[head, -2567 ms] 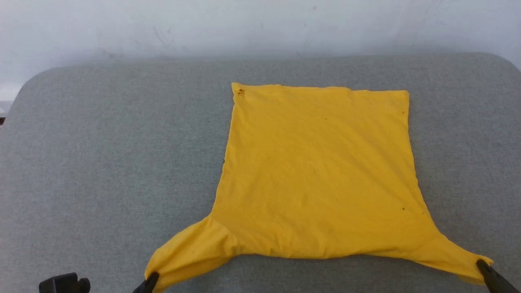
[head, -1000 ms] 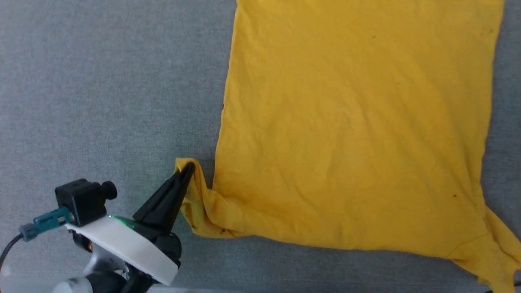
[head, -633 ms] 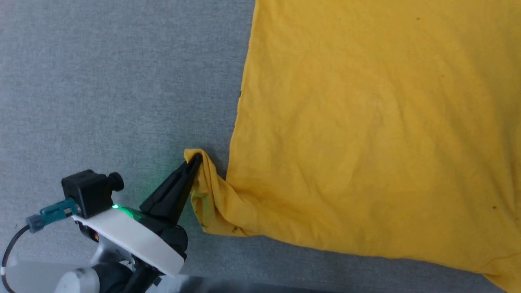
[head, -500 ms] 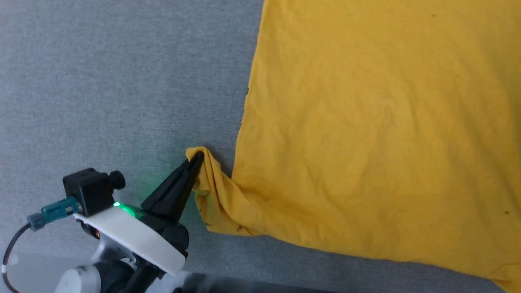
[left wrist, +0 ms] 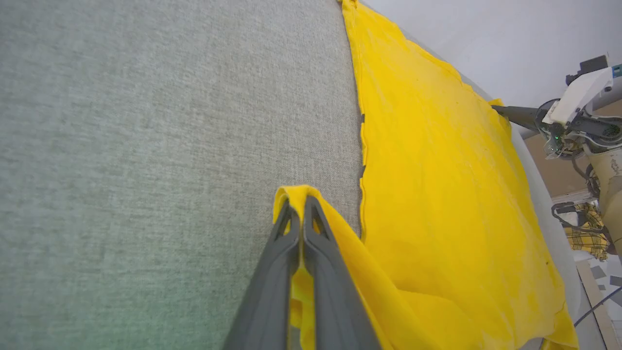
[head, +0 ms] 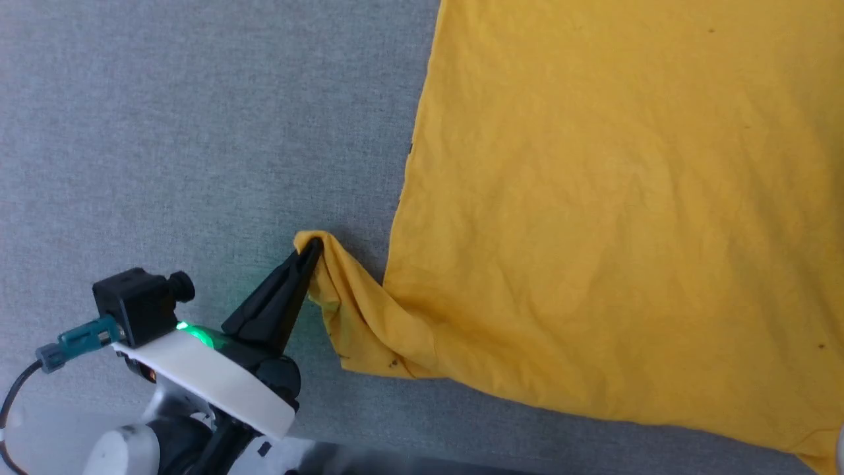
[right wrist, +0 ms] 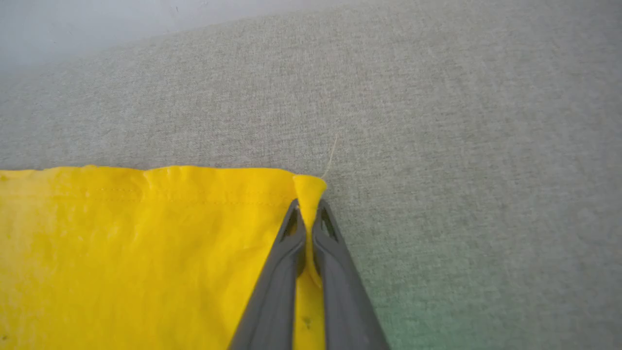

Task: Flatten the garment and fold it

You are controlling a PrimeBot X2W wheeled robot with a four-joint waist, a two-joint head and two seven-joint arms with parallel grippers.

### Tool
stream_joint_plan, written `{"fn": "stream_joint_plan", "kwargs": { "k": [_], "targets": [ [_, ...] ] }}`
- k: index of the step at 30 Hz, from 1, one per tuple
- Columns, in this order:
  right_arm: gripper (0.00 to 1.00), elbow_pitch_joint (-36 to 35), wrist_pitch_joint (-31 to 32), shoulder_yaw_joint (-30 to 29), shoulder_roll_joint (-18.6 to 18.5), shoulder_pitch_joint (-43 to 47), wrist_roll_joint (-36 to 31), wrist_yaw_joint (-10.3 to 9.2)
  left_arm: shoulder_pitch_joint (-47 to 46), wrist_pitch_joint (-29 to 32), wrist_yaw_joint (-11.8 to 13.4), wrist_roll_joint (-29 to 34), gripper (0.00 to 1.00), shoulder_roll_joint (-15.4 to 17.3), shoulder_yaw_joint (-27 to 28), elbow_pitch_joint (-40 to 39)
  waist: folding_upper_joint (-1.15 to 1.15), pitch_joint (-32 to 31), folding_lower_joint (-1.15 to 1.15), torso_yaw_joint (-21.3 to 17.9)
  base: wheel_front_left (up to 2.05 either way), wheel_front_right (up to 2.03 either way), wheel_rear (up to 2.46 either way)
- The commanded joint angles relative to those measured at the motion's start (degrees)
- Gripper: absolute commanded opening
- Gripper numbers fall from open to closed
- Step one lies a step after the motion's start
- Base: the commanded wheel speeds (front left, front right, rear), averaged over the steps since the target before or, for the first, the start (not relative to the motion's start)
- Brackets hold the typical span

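Note:
The garment point(head: 593, 198), a bright yellow T-shirt, lies spread with its plain side up on the grey table point(head: 165, 132). My left gripper point(head: 310, 247) is shut on the tip of its near left sleeve, which is bunched and pulled up off the table; the left wrist view shows the fabric point(left wrist: 437, 194) draped over the closed fingers of that gripper point(left wrist: 301, 204). My right gripper point(right wrist: 306, 209) is shut on a corner of the hemmed edge of the shirt point(right wrist: 146, 243). In the left wrist view the right gripper point(left wrist: 498, 109) sits at the shirt's far corner.
Grey felt-like table surface surrounds the shirt to the left and beyond the hem point(right wrist: 461, 121). A pale wall point(right wrist: 146, 19) rises behind the table. Off the table's edge, the left wrist view shows a plaid cloth point(left wrist: 588, 233) and cables.
The head camera has swung, sliding the picture rightward. My left gripper keeps its hold on the sleeve tip. My right gripper is shut on the hem corner.

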Motion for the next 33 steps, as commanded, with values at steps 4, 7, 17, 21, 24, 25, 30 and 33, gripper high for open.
{"fn": "stream_joint_plan", "kwargs": {
  "k": [4,7,17,21,24,25,30,33],
  "targets": [
    [0.0,0.2,-2.67,0.28,0.22,2.49,1.84,-0.05,-0.75,-0.59,0.46,0.72,0.0,0.35,0.45,0.37,0.0,-3.42,0.0,-1.81,0.0,0.0,0.0],
    [0.0,-0.3,-4.66,0.39,0.14,4.79,3.32,-0.05,-0.48,-0.6,0.83,1.14,0.0,0.71,0.75,0.78,0.0,-5.43,0.0,-3.03,0.0,0.0,0.0],
    [0.0,-6.41,-7.96,-2.54,0.94,19.41,9.41,-0.05,2.32,-0.15,2.23,1.27,0.0,1.55,1.68,1.47,0.0,-12.84,0.0,-8.3,0.0,0.0,0.0],
    [0.0,-9.01,-8.67,-4.83,2.89,27.13,11.98,-0.05,3.7,0.11,2.64,1.06,0.0,1.61,1.67,1.43,0.0,-15.27,0.0,-10.02,0.0,0.0,0.0],
    [0.0,-10.56,-9.19,-6.17,5.18,32.9,13.34,-0.05,4.65,0.33,2.97,0.98,0.0,1.59,1.53,1.53,0.0,-17.02,0.0,-11.03,0.0,0.0,0.0],
    [0.0,-10.92,-9.27,-6.58,5.73,34.69,13.83,-0.05,5.0,0.42,3.07,0.92,0.0,1.59,1.47,1.56,0.0,-17.58,0.0,-11.33,0.0,0.0,0.0],
    [0.0,-12.5,-10.4,-9.3,8.09,43.08,15.9,-0.05,6.77,0.74,3.74,0.67,0.0,1.67,1.61,1.52,0.0,-19.98,0.0,-12.4,0.0,0.0,0.0],
    [0.0,-12.88,-10.39,-10.2,8.73,46.25,16.9,-0.05,7.38,0.83,3.84,0.59,0.0,1.77,1.62,1.35,0.0,-20.47,0.0,-12.56,0.0,0.0,0.0]
  ]
}}
